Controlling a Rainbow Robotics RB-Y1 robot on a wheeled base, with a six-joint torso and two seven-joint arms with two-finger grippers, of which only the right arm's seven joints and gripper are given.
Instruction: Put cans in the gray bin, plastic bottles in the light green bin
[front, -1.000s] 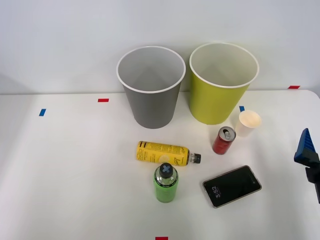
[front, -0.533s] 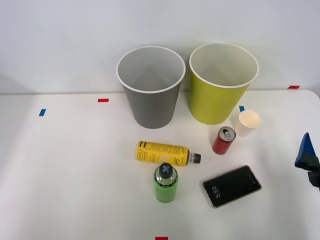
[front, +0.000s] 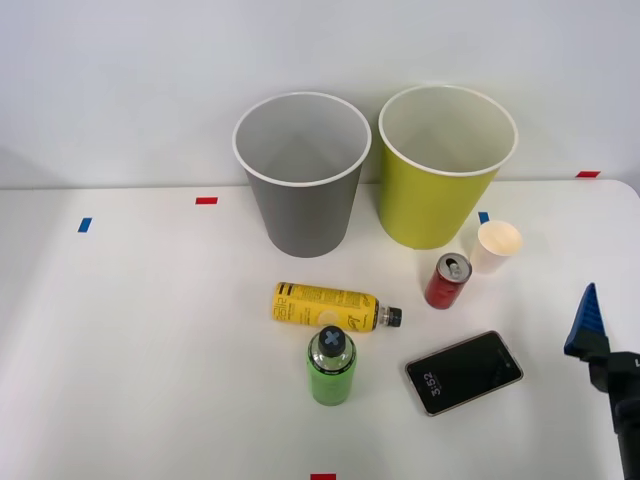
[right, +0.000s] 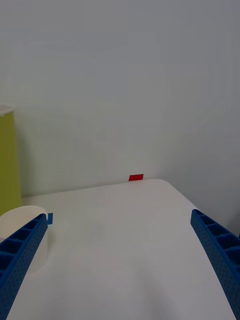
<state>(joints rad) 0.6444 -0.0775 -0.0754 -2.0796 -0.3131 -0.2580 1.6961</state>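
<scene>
We note gray bin and light green bin upright, side by side at table's far edge — both white-rimmed, pale inside. Yellow-label bottle lies on side, black cap toward phone. Green bottle stands just in front of it, cross-marked cap. Red can upright, silver top, beside paper cup. Right gripper at right edge — fingers spread wide, holding nothing.
</scene>
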